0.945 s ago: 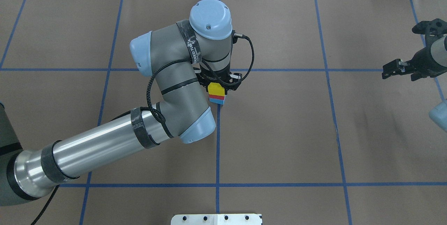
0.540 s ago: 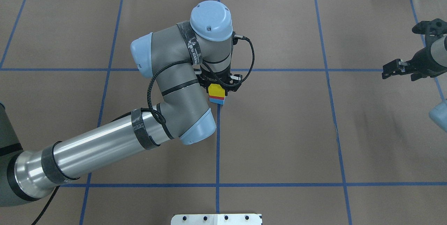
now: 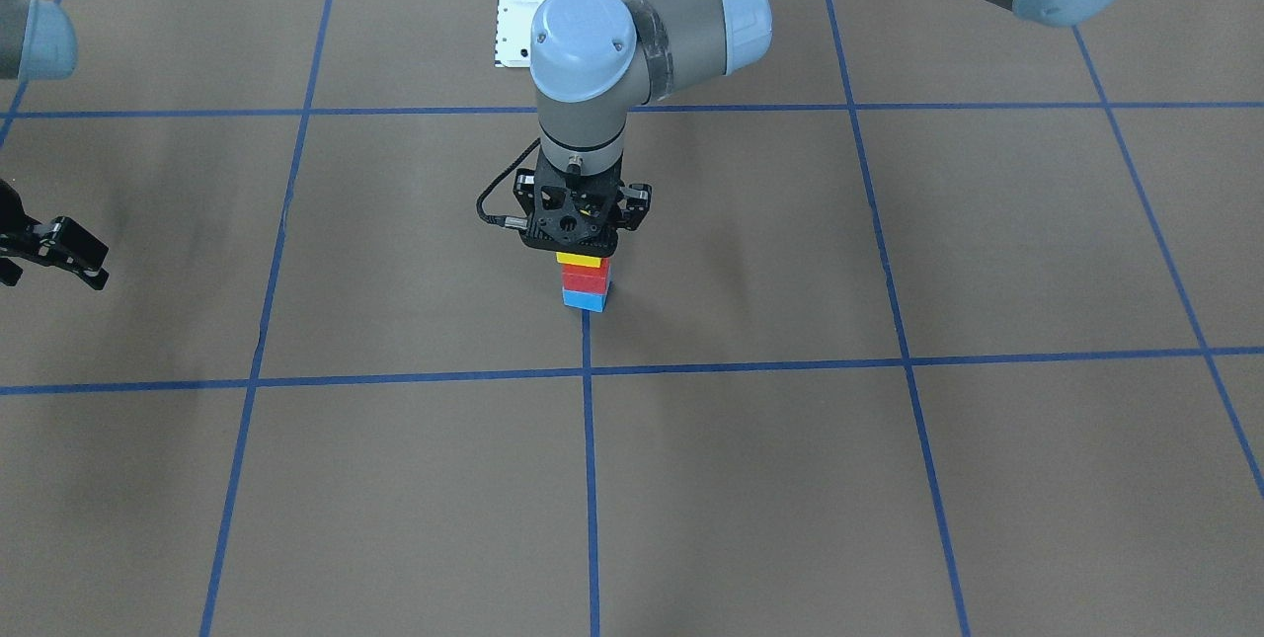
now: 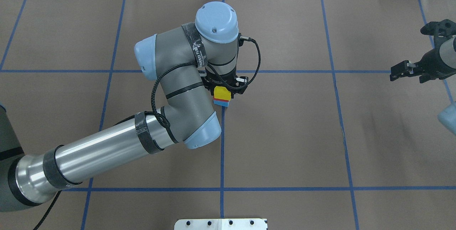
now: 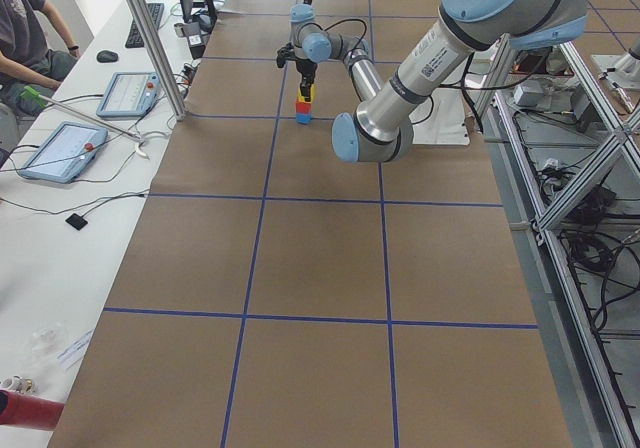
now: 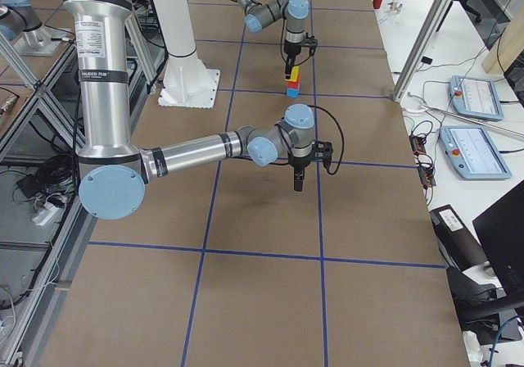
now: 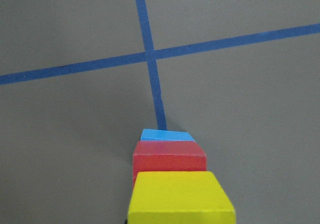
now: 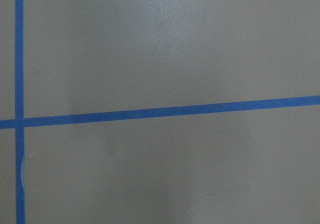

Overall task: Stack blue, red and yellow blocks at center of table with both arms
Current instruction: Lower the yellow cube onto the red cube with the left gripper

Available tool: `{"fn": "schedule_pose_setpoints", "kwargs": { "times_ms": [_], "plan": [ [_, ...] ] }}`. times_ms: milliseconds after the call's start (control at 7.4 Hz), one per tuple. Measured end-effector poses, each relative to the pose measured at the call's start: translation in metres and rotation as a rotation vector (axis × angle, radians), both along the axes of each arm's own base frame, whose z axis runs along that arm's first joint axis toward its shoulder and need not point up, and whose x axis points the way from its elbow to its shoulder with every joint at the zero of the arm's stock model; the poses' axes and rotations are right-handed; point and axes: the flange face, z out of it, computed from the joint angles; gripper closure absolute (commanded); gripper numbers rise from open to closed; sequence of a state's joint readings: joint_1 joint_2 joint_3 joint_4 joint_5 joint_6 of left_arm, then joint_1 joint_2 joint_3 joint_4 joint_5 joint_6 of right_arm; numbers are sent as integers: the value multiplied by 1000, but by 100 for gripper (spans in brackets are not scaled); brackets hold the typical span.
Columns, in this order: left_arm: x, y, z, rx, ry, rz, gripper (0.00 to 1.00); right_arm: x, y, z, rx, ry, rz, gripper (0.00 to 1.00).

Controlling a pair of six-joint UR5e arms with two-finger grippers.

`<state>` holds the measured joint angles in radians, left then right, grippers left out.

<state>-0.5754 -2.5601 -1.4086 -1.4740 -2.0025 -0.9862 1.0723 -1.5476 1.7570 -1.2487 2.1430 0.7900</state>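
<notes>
Left gripper (image 3: 580,244) hangs directly over yellow (image 3: 580,260), set on red (image 3: 584,277) on blue (image 3: 586,299), on the centre line of the table (image 3: 790,479); I cannot tell whether my jaws clasp yellow or stand free; right gripper (image 4: 400,70) waits well apart, open and empty; stacking looks done; only withdrawal remains.

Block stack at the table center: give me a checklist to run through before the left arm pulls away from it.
1. Order, blue block at the bottom, red block in the middle, yellow block on top: ok.
2. Blocks squarely over one another: no, yellow block sits off-centre on the red one.
3. Stack sits on the middle tape line: ok.
4. Left gripper open around the yellow block: cannot tell.
5. Right gripper well away from the stack, out at the table's side: ok.
</notes>
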Motion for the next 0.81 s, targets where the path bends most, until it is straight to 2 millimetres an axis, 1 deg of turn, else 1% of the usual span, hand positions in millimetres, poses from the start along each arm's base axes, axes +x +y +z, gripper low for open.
{"fn": "schedule_pose_setpoints", "kwargs": {
  "times_ms": [135, 270, 405, 540, 675, 810],
  "plan": [
    [0, 0, 0, 1, 1, 0, 36, 0, 0, 0, 0, 0, 0, 0],
    [-1, 0, -1, 1, 2, -1, 47, 0, 0, 0, -1, 0, 0, 0],
    [-1, 0, -1, 1, 3, -2, 81, 0, 0, 0, -1, 0, 0, 0],
    [-1, 1, -2, 2, 3, -3, 97, 0, 0, 0, -1, 0, 0, 0],
    [-2, 0, -2, 2, 3, -4, 100, 0, 0, 1, -1, 1, 0, 0],
    [-3, 0, -2, 2, 4, -5, 100, 0, 0, 1, -1, 1, 0, 0]
  ]
}}
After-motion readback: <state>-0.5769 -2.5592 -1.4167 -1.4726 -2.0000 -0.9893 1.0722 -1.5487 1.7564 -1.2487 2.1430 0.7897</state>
